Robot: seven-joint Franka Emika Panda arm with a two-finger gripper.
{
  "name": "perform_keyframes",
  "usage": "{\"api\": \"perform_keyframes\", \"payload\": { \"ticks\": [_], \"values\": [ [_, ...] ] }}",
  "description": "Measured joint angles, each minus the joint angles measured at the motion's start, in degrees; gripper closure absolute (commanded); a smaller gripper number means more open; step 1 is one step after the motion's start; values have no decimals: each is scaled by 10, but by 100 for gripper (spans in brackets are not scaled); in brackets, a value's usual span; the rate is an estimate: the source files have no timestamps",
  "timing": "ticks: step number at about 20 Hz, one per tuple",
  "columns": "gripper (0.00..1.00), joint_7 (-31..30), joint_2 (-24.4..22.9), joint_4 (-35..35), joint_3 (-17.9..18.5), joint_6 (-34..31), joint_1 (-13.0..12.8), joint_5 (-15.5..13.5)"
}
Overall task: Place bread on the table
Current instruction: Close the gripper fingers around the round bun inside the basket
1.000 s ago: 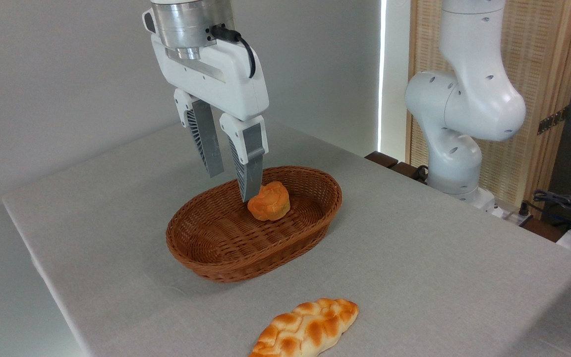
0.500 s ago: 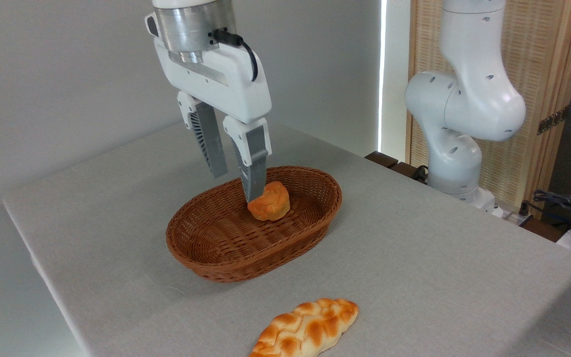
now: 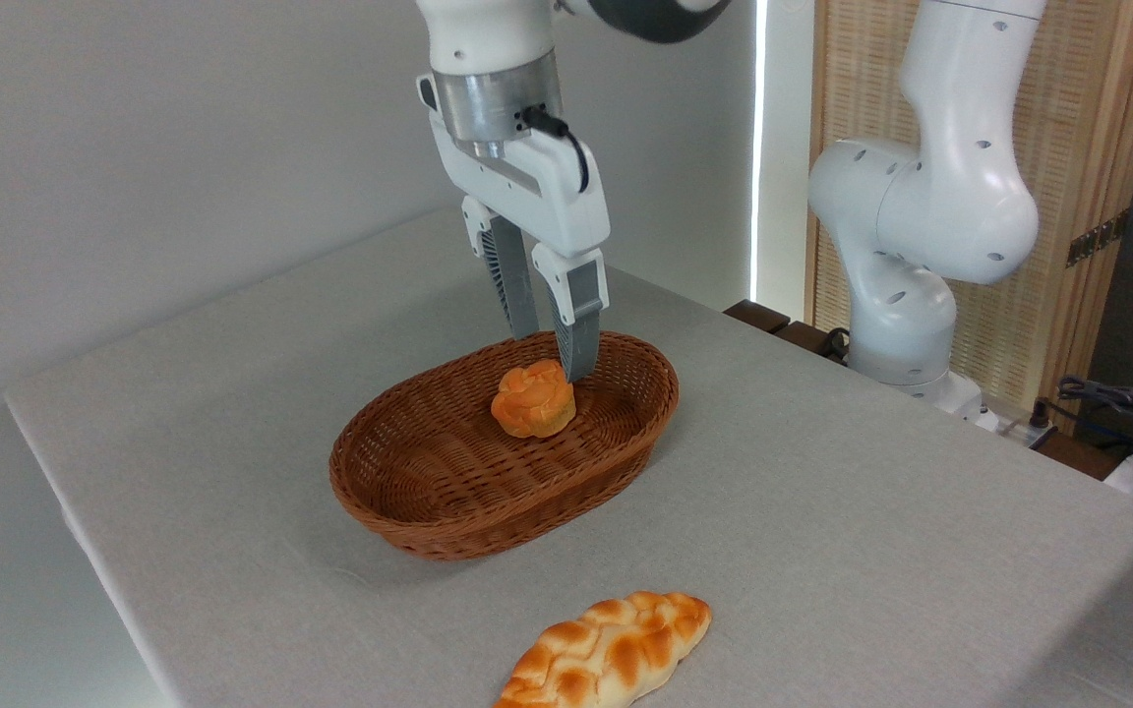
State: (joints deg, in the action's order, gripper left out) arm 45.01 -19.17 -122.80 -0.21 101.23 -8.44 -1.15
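The bread (image 3: pixel 533 398), a small round orange-golden bun with a swirled top, lies inside the brown wicker basket (image 3: pixel 429 492) towards its far right end. My gripper (image 3: pixel 551 356) hangs open just above and behind the bun, its two grey fingers pointing down with nothing between them. The right fingertip (image 3: pixel 577 366) is still several centimetres above the level of the bun's top. The table (image 3: pixel 871 511) is large, covered in light grey cloth, and carries the basket.
A long braided loaf (image 3: pixel 608 651) lies on the cloth at the front edge. The white arm base (image 3: pixel 921 256) stands at the table's right rear, with cables (image 3: pixel 1117 403) beyond it. A wall runs behind the table.
The gripper has swung from the bun's left side to the right and further back, now standing over the bun's far edge. The bun has not moved.
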Motion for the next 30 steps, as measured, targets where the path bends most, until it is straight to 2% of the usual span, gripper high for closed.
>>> {"api": "perform_keyframes", "payload": {
  "ticks": [4, 10, 21, 25, 30],
  "values": [
    [0, 0, 5, -52, -2, 54, -40, 0],
    [0, 8, 28, -87, -4, 92, -72, 0],
    [0, 8, 23, -73, -2, 107, -73, -1],
    [0, 8, 24, -71, -2, 107, -74, -30],
    [0, 8, 34, -75, -4, 107, -81, -33]
  ]
}}
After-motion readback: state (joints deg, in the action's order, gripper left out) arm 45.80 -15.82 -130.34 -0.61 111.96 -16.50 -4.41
